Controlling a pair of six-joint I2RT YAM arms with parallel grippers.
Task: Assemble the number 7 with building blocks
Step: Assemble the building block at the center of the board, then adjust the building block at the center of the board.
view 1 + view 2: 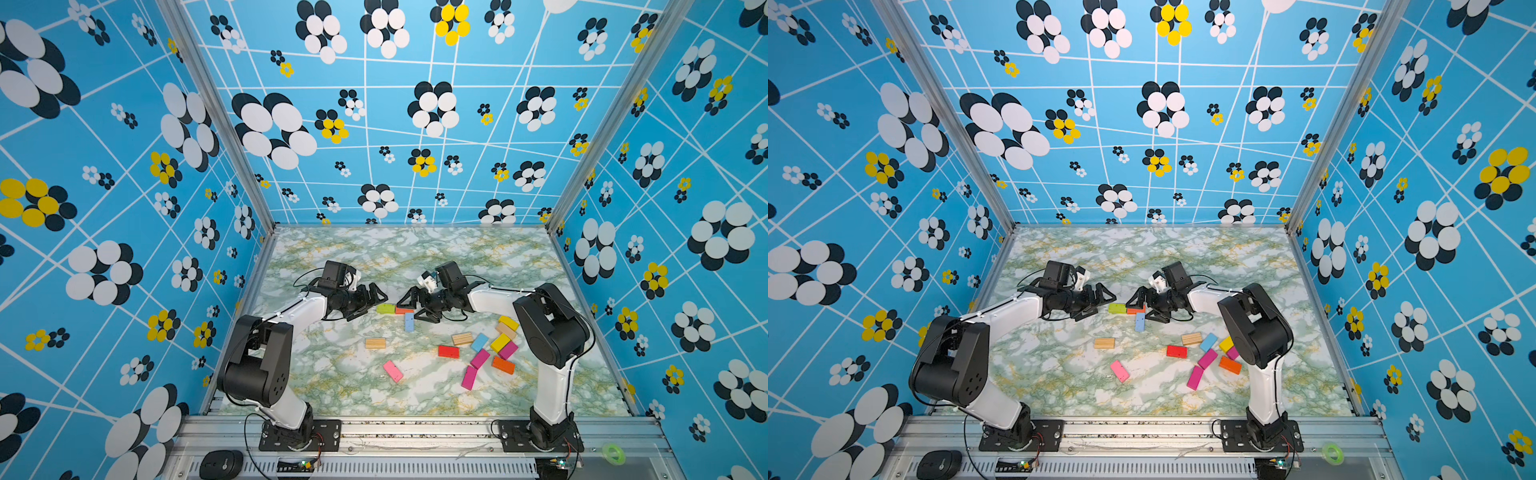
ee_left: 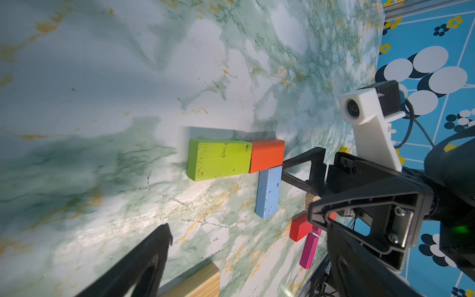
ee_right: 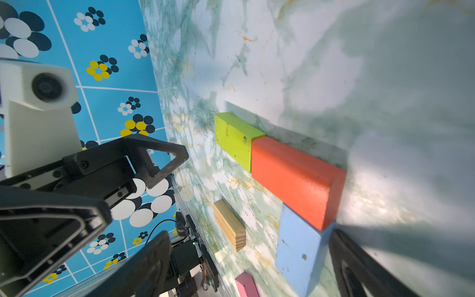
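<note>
On the marble table, a green block (image 1: 385, 308) and an orange block (image 1: 404, 310) lie end to end as a bar. A light blue block (image 1: 409, 322) runs toward the front from the orange one's end. The wrist views show the same trio: green block (image 2: 218, 159), orange block (image 3: 295, 180), light blue block (image 3: 300, 252). My left gripper (image 1: 371, 306) stands open just left of the green block and holds nothing. From the right, my right gripper (image 1: 407, 311) stands open over the orange and light blue blocks, gripping neither.
Loose blocks lie nearer the front: a wood block (image 1: 375, 343), a pink one (image 1: 392, 370), a red one (image 1: 449, 351). A cluster by the right arm holds several more, among them magenta (image 1: 480, 358), yellow (image 1: 500, 343) and orange (image 1: 503, 365). Patterned walls enclose three sides.
</note>
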